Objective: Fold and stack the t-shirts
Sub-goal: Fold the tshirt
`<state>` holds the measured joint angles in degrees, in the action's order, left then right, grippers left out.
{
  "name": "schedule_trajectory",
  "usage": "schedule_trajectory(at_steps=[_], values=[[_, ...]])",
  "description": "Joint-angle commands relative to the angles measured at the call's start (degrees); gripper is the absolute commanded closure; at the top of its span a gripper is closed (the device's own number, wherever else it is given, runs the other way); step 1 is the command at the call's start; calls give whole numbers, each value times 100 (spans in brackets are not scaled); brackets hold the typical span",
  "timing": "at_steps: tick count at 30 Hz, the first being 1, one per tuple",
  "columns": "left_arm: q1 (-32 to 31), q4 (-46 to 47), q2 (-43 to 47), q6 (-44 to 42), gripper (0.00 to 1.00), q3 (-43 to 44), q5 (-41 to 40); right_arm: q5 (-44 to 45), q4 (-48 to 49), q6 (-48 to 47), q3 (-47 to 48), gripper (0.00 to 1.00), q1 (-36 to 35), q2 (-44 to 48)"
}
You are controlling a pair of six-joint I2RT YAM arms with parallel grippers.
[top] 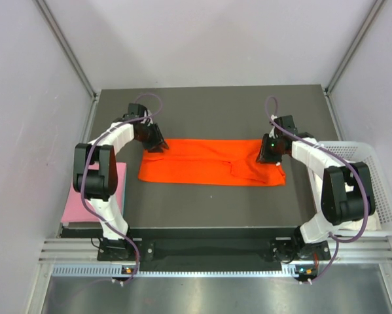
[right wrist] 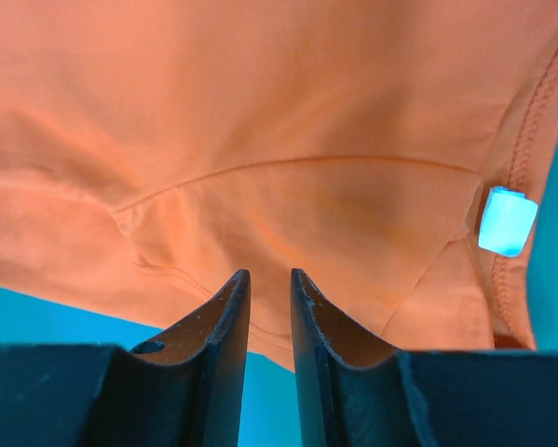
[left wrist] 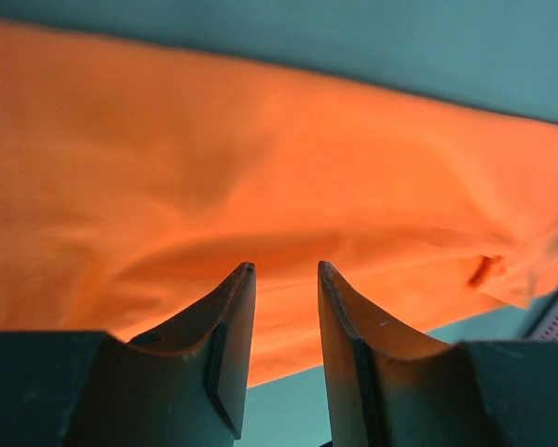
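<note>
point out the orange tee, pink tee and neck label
orange tee (top: 202, 171): top view, mid body
pink tee (top: 72, 209): top view, lower part
neck label (right wrist: 507, 221): right wrist view, its centre

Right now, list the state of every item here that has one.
orange-red t-shirt: folded into a long strip, flat on the table.
pale pink t-shirt: folded, lying at the table's left edge.
left pincer: open, empty, at the strip's left end.
right pincer: slightly open, empty, at the strip's right end.
basket: upright, contents unclear.
</note>
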<state>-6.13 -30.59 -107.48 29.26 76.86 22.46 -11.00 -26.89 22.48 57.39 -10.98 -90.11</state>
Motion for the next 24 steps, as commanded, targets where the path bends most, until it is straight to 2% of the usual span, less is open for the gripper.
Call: schedule_trajectory(at_steps=[1,5,9,15,24], values=[[50,-334,165,-157,62,-276,-540,81,-219,-147,106,75,44,195],[59,-194,430,-139,62,-742,-830,107,-255,-139,115,75,70,213],[103,-36,228,-139,62,-909,-883,142,-255,-165,150,75,131,125],[358,132,-71,-227,62,-726,-1112,204,-255,-261,317,75,281,-182],[358,-202,526,-289,60,-611,-1033,134,-351,-218,695,75,413,-473]])
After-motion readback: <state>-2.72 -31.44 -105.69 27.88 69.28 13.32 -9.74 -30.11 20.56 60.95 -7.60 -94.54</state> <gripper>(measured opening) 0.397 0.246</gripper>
